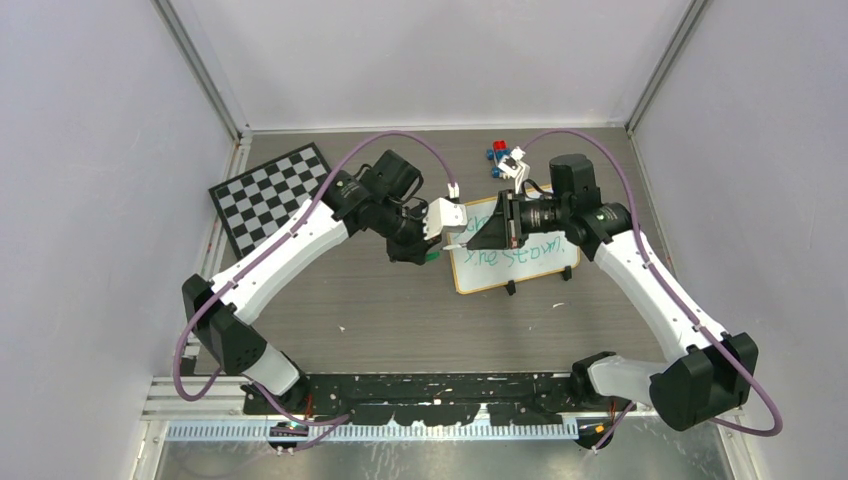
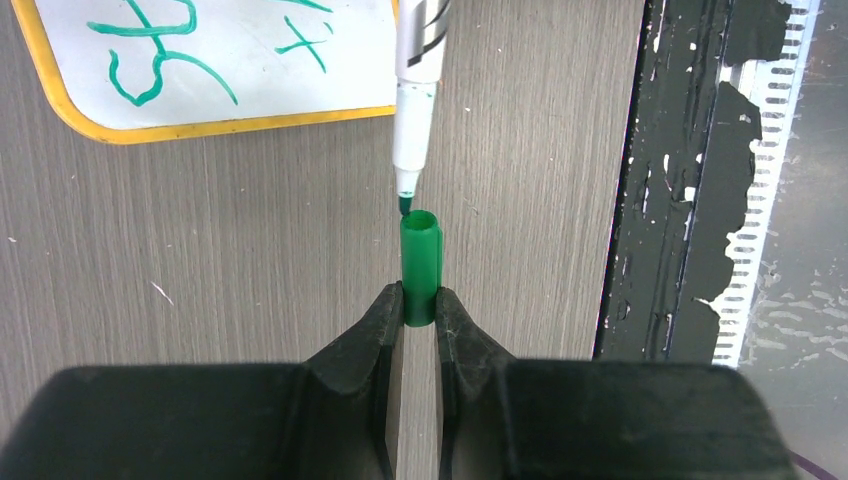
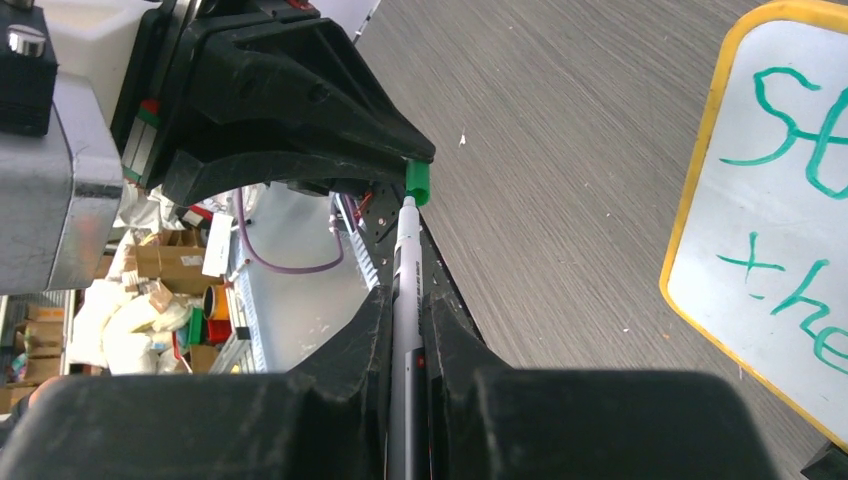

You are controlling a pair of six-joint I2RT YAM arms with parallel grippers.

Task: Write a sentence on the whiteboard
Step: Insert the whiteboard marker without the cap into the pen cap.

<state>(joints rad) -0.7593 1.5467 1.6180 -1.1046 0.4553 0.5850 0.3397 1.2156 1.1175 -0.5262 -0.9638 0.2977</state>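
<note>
Facing each other by the left edge of the whiteboard, the 2 grippers were found lined up for capping. Left gripper was clenched on the closed end of a green cap, whose open mouth pointed away from its fingers toward the right arm. Right gripper was clenched on the barrel of the marker, with the green tip pointed at that mouth. Key relation: marker and cap lay on nearly 1 common long axis above the table, tip at the rim of the cap. Whether the tip had entered the mouth could not be determined. In the left wrist view the tip sat slightly left of the cap's centre, judged a small offset. Neither arm was nearer, as both met at the same spot. Judgement: a short straight push along that axis by either arm would seat the cap, while a sideways error would smear ink on the rim or bend the tip. Cap was the only container present and appeared hollow, with nothing inside. Whiteboard lay flat on the table just beside the grippers, bearing the sentence in green in 2 lines, judged complete. Checkerboard lay well apart at the far left.
</note>
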